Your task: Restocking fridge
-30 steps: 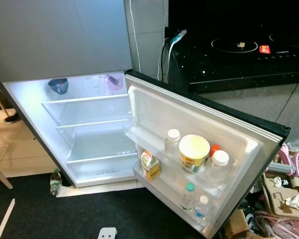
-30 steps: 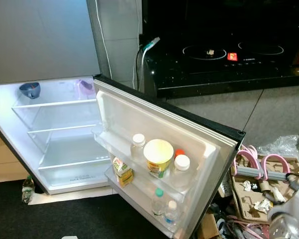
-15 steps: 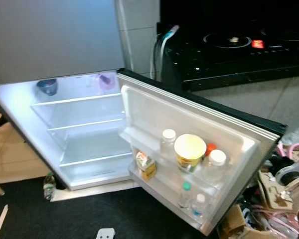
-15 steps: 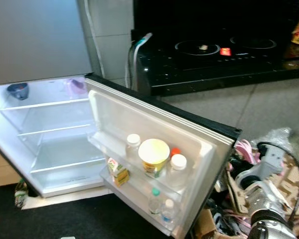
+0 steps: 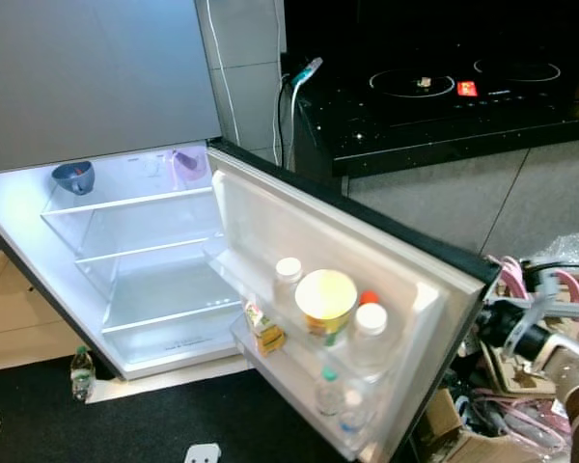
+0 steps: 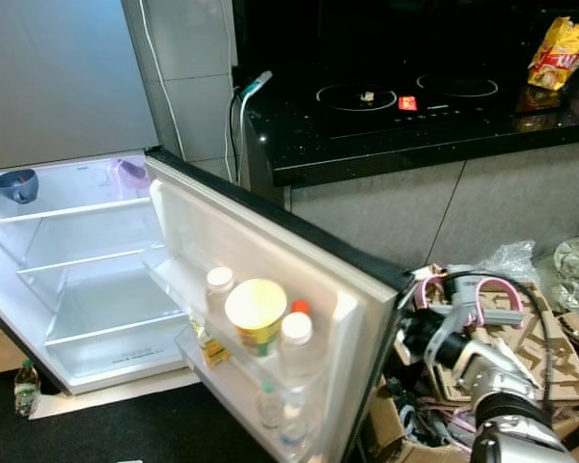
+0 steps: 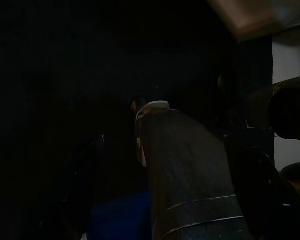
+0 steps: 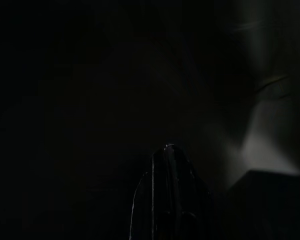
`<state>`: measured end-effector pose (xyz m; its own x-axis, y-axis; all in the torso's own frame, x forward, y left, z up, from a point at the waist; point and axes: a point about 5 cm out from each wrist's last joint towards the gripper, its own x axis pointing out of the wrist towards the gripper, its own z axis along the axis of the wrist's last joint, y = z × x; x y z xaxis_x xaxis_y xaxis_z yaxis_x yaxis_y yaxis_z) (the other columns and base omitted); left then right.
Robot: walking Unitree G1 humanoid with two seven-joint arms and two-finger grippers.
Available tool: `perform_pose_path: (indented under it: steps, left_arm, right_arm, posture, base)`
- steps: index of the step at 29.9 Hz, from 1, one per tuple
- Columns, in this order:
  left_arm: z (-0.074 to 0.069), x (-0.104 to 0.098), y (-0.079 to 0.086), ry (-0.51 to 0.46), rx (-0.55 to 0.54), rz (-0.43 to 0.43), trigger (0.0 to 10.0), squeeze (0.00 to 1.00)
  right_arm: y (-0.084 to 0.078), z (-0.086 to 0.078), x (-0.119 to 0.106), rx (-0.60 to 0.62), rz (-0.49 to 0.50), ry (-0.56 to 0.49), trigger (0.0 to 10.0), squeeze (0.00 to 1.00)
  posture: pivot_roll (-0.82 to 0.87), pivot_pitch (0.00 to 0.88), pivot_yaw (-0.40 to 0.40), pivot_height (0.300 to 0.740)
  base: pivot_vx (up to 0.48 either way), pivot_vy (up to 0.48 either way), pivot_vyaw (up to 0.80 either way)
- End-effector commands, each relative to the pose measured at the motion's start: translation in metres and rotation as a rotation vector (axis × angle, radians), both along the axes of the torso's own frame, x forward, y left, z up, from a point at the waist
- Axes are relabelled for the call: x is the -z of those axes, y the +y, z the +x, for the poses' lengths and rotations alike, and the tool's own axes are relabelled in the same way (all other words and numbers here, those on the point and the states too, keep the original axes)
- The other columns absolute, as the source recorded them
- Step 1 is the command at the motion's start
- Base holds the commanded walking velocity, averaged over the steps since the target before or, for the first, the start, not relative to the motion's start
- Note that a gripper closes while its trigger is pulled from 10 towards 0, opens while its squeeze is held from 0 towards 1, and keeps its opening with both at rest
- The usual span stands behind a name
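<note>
White-capped bottles (image 5: 371, 330), two, beside one yellow tub (image 5: 326, 302)

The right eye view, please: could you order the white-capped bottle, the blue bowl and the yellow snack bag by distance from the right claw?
1. White-capped bottle, on the door shelf, left of the right claw.
2. Yellow snack bag, on the counter's far right.
3. Blue bowl, on the fridge's top shelf, far left.

Head stereo pair looking down at open fridge (image 5: 154, 260), shared door shelves, wrist views near-black, perhaps shaded
</note>
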<state>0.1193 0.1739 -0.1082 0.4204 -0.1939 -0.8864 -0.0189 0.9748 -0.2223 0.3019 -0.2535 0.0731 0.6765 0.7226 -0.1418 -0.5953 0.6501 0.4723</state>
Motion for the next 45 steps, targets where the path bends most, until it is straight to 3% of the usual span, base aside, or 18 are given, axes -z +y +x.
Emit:
perform_pose_path:
  steps: [1, 4, 10, 11, 14, 18, 19, 21, 22, 29, 34, 35, 38, 42, 43, 45]
  left_arm:
    - [-0.005, 0.001, 0.001, 0.012, -0.007, 0.002, 10.0, 0.00]
    - [-0.006, 0.002, 0.000, 0.014, 0.001, 0.001, 10.0, 0.00]
    - [-0.005, 0.002, 0.000, 0.014, 0.002, 0.001, 10.0, 0.00]
    - [-0.005, 0.001, 0.001, 0.013, 0.002, 0.003, 10.0, 0.00]
    - [-0.005, 0.001, 0.002, 0.013, 0.001, 0.004, 10.0, 0.00]
    - [-0.005, 0.001, 0.002, 0.015, 0.003, 0.003, 10.0, 0.00]
    - [-0.005, 0.001, 0.001, 0.016, 0.003, 0.001, 10.0, 0.00]
    - [-0.005, 0.001, 0.001, 0.016, 0.003, 0.000, 10.0, 0.00]
    - [-0.005, 0.001, 0.001, 0.016, 0.003, -0.001, 10.0, 0.00]
    - [-0.005, 0.001, -0.001, 0.015, 0.006, -0.003, 10.0, 0.00]
    - [-0.005, 0.001, -0.001, 0.014, 0.006, -0.001, 10.0, 0.00]
    - [-0.005, 0.002, -0.001, 0.015, 0.005, -0.001, 10.0, 0.00]
    - [-0.005, 0.002, -0.001, 0.016, 0.006, 0.000, 10.0, 0.00]
    - [-0.006, 0.002, -0.001, 0.024, 0.009, 0.033, 10.0, 0.00]
    - [-0.006, 0.002, -0.001, 0.024, 0.009, 0.033, 10.0, 0.00]
    - [-0.007, 0.003, -0.001, 0.031, 0.006, 0.039, 10.0, 0.00]
  right_arm:
    - [0.009, -0.003, 0.005, -0.077, 0.000, 0.030, 10.0, 0.00]
    - [0.014, -0.012, 0.010, -0.166, 0.041, 0.060, 10.0, 0.00]
    - [0.015, -0.019, 0.013, -0.228, 0.061, 0.081, 10.0, 0.00]
    - [0.016, -0.030, 0.021, -0.307, 0.054, 0.134, 10.0, 0.00]
    - [0.020, -0.036, 0.029, -0.347, 0.033, 0.173, 10.0, 0.00]
    - [0.036, -0.044, 0.040, -0.422, 0.039, 0.214, 10.0, 0.00]
    - [0.052, -0.048, 0.046, -0.489, 0.063, 0.227, 10.0, 0.00]
    - [0.058, -0.050, 0.047, -0.511, 0.073, 0.229, 10.0, 0.00]
    - [0.068, -0.051, 0.049, -0.545, 0.089, 0.227, 10.0, 0.00]
    - [0.094, -0.051, 0.045, -0.619, 0.141, 0.201, 10.0, 0.00]
    - [0.098, -0.035, 0.048, -0.451, 0.063, 0.147, 10.0, 0.00]
    - [0.090, -0.030, 0.055, -0.319, -0.030, 0.170, 10.0, 0.00]
    - [0.084, -0.028, 0.060, -0.228, -0.111, 0.180, 10.0, 0.00]
    - [0.062, -0.038, 0.083, -0.002, -0.283, 0.288, 10.0, 0.00]
    - [0.062, -0.038, 0.083, -0.002, -0.283, 0.288, 10.0, 0.00]
    - [0.052, -0.052, 0.098, 0.087, -0.345, 0.376, 10.0, 0.00]
  posture:
    - [-0.04, 0.000, 0.028, 0.740]
    - [-0.04, 0.000, 0.029, 0.740]
    - [-0.04, 0.000, 0.030, 0.740]
    - [-0.04, 0.000, 0.031, 0.740]
    - [-0.04, 0.000, 0.031, 0.740]
    - [-0.04, 0.000, 0.031, 0.740]
    - [-0.04, 0.000, 0.031, 0.740]
    - [-0.04, 0.000, 0.031, 0.740]
    - [-0.04, 0.000, 0.031, 0.740]
    - [-0.04, 0.000, 0.031, 0.740]
    - [-0.04, 0.000, 0.025, 0.740]
    - [-0.04, 0.000, 0.022, 0.740]
    - [-0.04, 0.000, 0.022, 0.740]
    - [-0.04, 0.000, 0.017, 0.740]
    - [-0.04, 0.000, 0.017, 0.740]
    - [-0.04, 0.000, 0.017, 0.740]
  base:
    - [0.000, 0.000, 0.00]
    - [0.000, 0.000, 0.00]
    - [0.000, 0.000, 0.00]
    - [0.000, 0.000, 0.00]
    - [0.000, 0.000, 0.00]
    - [0.000, 0.000, 0.00]
    - [0.000, 0.000, 0.00]
    - [0.000, 0.000, 0.00]
    - [0.000, 0.000, 0.00]
    - [0.000, 0.000, 0.00]
    - [0.000, 0.000, 0.00]
    - [0.000, 0.000, 0.00]
    - [0.000, 0.000, 0.00]
    - [0.000, 0.000, 0.00]
    - [0.000, 0.000, 0.00]
    - [0.000, 0.000, 0.00]
